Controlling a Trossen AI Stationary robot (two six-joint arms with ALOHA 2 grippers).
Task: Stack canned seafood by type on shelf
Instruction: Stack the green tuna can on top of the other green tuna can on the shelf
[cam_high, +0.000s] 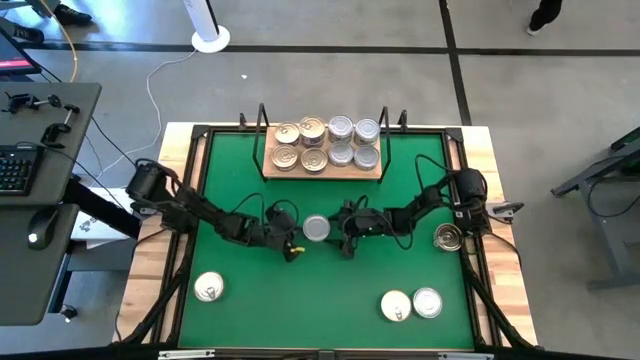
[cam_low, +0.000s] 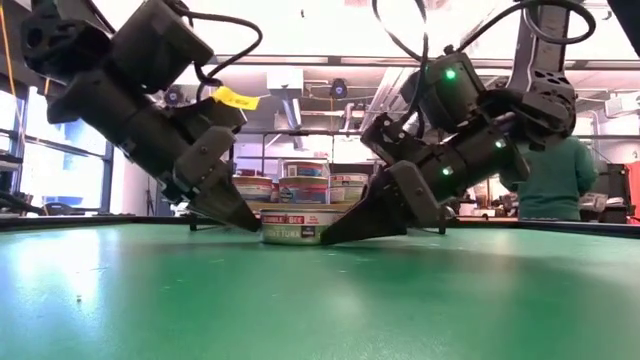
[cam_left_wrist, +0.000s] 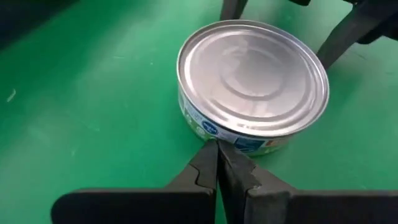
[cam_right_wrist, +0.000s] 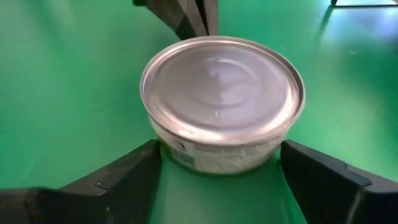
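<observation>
Silver-lidded and upright, one tin (cam_high: 316, 229) sits near the middle of the green mat (cam_high: 300, 300), between the two grippers. The left gripper (cam_left_wrist: 217, 163) has its fingers pressed together, tips low against the tin's side wall. The right gripper (cam_right_wrist: 217, 163) faces it from the opposite side, its fingers (cam_right_wrist: 134, 171) spread wide around the tin; whether they touch it I cannot tell. The shelf (cam_high: 322, 167) stands at the mat's far edge, with eight tins (cam_high: 313, 131) on the board, gold-lidded ones on the left half and silver ones on the right. One tin (cam_high: 448, 237) lies near the mat's right edge, two (cam_high: 411, 304) near the front right corner, and one (cam_high: 208, 288) near the front left corner.
</observation>
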